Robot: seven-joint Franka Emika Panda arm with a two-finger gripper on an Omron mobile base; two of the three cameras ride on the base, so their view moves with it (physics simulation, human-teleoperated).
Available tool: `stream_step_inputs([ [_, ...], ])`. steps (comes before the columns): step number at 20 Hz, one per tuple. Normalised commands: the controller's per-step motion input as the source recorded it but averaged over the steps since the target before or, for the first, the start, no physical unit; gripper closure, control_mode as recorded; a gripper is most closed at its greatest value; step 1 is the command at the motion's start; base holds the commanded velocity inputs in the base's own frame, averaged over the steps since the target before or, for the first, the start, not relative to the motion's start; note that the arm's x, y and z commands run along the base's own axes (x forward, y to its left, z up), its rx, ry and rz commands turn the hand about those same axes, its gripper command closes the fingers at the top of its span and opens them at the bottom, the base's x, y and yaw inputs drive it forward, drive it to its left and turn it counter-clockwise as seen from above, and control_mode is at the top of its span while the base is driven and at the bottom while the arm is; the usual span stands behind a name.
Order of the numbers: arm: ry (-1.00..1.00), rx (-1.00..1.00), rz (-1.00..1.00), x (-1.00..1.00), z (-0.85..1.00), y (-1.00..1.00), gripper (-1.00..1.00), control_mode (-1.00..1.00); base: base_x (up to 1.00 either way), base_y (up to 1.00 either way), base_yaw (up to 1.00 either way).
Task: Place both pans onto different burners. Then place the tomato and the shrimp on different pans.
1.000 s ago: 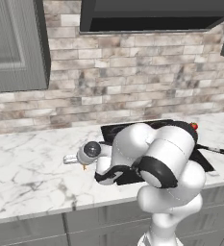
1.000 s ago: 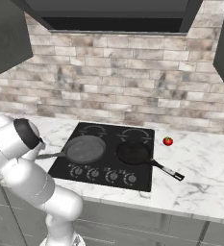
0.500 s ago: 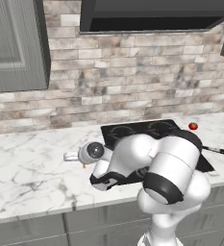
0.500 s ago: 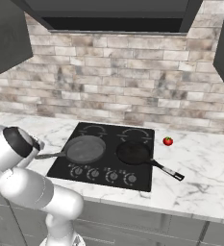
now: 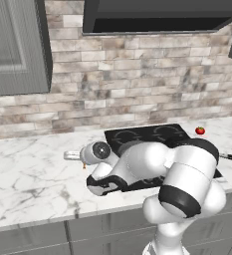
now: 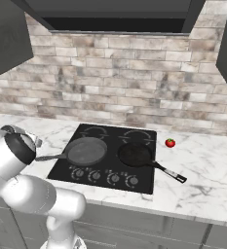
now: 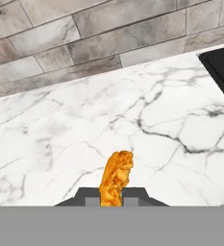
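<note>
Both pans [image 6: 87, 151] on separate burners; gripper [image 7: 112, 198] clamped on shrimp [image 7: 116, 178]; tomato [image 6: 170, 143] on counter [image 6: 207, 170], both foods unplaced.

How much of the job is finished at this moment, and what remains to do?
Done: the grey skillet and the black pan each sit on their own burner of the cooktop. In hand: the claw is shut on the shrimp, above the marble counter. Left: put the shrimp in one pan, then the tomato, which lies on the counter, in the other.
</note>
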Motion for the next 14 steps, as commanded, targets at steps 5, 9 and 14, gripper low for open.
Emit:
stream_step_inputs([
  [5, 0.0, 0.07, -0.01, 0.0, 0.4, 0.1, 1.0, -1.0, 0.0, 0.0, 0.0],
  [9, 0.0, 0.07, -0.02, 0.0, 0.43, 0.07, 1.0, -1.0, 0.0, 0.0, 0.0],
  [14, 0.01, 0.06, -0.03, 0.0, 0.44, 0.09, 1.0, -1.0, 0.0, 0.0, 0.0],
])
